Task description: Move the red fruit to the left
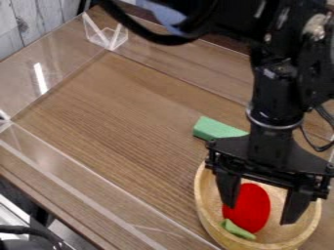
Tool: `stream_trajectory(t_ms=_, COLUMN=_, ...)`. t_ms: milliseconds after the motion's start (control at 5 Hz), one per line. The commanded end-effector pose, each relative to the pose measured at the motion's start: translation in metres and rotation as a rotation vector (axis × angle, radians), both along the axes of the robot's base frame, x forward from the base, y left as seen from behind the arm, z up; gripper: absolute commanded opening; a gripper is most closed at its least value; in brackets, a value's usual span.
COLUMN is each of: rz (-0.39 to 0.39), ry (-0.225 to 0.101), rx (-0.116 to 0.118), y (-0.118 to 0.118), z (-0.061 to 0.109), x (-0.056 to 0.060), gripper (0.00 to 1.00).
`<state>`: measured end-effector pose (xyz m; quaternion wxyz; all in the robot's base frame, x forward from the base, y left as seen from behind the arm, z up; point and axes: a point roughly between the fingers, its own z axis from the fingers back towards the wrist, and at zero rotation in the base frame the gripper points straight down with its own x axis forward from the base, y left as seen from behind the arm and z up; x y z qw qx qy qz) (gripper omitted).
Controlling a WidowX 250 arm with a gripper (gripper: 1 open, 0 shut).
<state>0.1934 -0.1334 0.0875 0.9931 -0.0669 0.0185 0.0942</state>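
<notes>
The red fruit (248, 205) lies inside the wooden bowl (209, 181) at the lower right, glossy red, with its light green end (239, 230) toward the front. My gripper (267, 203) hangs straight over the bowl with its black fingers spread wide, one on each side of the fruit and reaching down into the bowl. The left finger (228, 195) is beside the fruit's left edge, the right finger (306, 205) stands apart from it. The jaws are open and hold nothing.
A flat green block (217, 128) lies on the wooden table just behind the bowl. A clear plastic wall (39, 78) borders the table at left and back, with a clear stand (104, 32) at the far left corner.
</notes>
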Motion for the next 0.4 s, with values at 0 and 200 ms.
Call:
stream_trajectory(t_ms=0, rz=-0.041, ry=-0.038, rx=-0.019, y=-0.0024, z=0.0012, x=0.0030, gripper=1.00)
stream_trajectory(t_ms=200, rz=-0.092, ry=-0.036, rx=-0.018, y=-0.0050, z=-0.0049, x=0.0009, gripper=1.00)
